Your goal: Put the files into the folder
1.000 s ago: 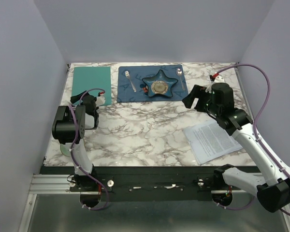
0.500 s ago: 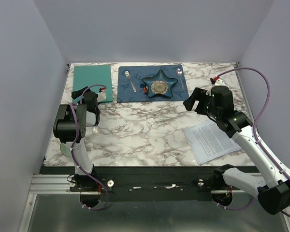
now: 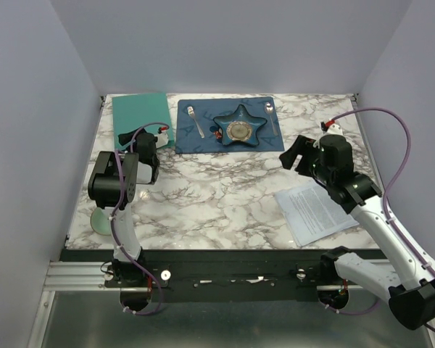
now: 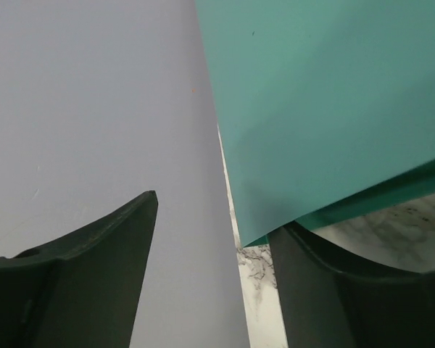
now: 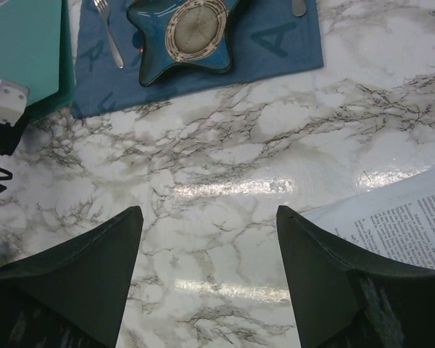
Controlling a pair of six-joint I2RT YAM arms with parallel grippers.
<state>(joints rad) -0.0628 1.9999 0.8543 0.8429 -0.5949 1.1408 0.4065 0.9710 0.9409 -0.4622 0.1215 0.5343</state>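
Observation:
The teal folder [image 3: 138, 116] lies at the table's back left; it also shows in the right wrist view as the folder [image 5: 25, 51]. My left gripper [image 3: 151, 145] is at its near left corner, open. In the left wrist view the folder's cover [image 4: 326, 101] is raised and its corner rests over the right finger [image 4: 333, 290] of the gripper [image 4: 214, 214]; the left finger stands apart. The files [image 3: 315, 210] lie flat at the front right, a printed corner [image 5: 413, 217] showing. My right gripper [image 3: 293, 152] hovers open over bare marble [image 5: 209, 210], holding nothing.
A dark blue placemat [image 3: 196, 141] with a star dish [image 3: 239, 128], fork [image 3: 196, 119] and spoon [image 3: 270, 116] lies at the back middle, right of the folder. A pale green round object [image 3: 101, 220] sits by the left arm. Walls close in on three sides.
My left gripper moved back and right to the folder's corner and narrowed a little; the folder's cover now rises on that side. The right gripper drifted slightly toward the files.

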